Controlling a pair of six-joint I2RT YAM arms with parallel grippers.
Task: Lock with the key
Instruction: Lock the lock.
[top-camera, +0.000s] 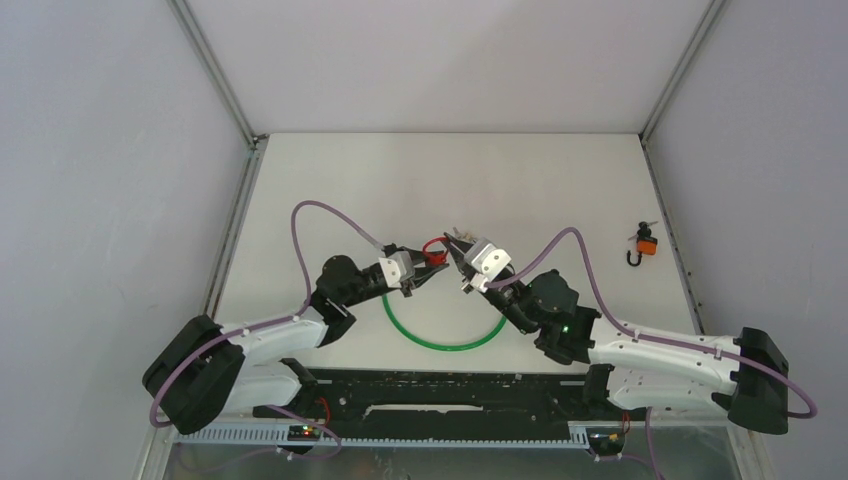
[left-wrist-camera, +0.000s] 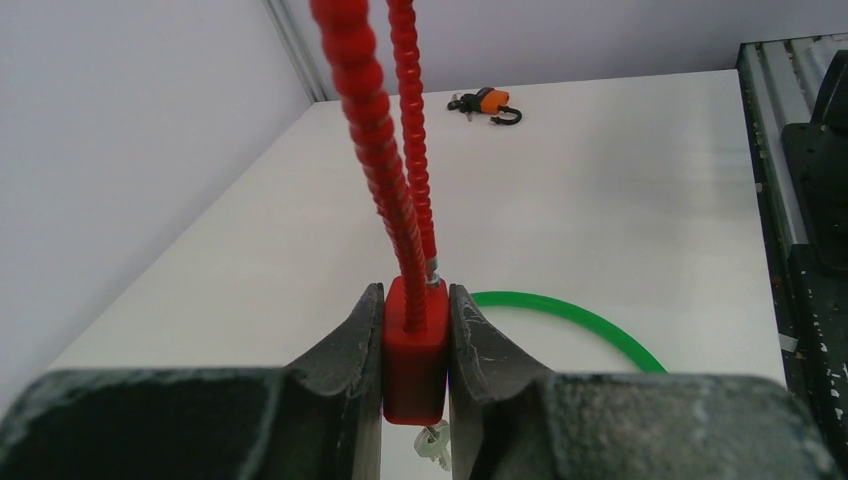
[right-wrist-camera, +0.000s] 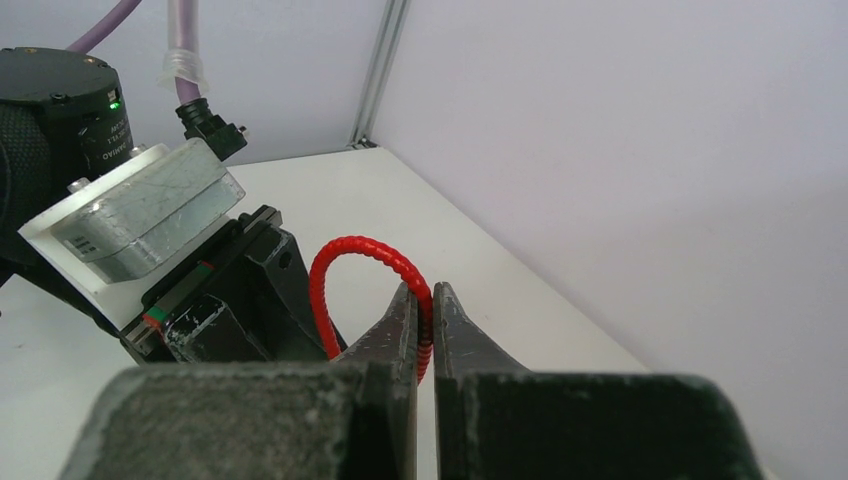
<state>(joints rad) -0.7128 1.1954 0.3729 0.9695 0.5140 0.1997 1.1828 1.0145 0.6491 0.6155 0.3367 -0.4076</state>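
Observation:
My left gripper (left-wrist-camera: 416, 292) is shut on the red lock body (left-wrist-camera: 415, 350) and holds it upright between both fingers. A small silver key (left-wrist-camera: 435, 447) lies on the table beyond the body. The red ribbed cable shackle (left-wrist-camera: 372, 120) rises from the top in two strands. One strand enters the body, and the metal tip (left-wrist-camera: 432, 271) of the other sits at the body's top edge. My right gripper (right-wrist-camera: 425, 292) is shut on the cable loop (right-wrist-camera: 345, 245), just past the left gripper (right-wrist-camera: 230, 300). In the top view both grippers (top-camera: 425, 270) (top-camera: 460, 255) meet at mid-table around the red loop (top-camera: 435, 248).
A green ring (top-camera: 445, 340) lies on the white table under the two grippers. An orange padlock with a black shackle (top-camera: 645, 245) rests near the right wall. Grey walls enclose the table on three sides, and a black rail (top-camera: 440, 395) runs along the near edge.

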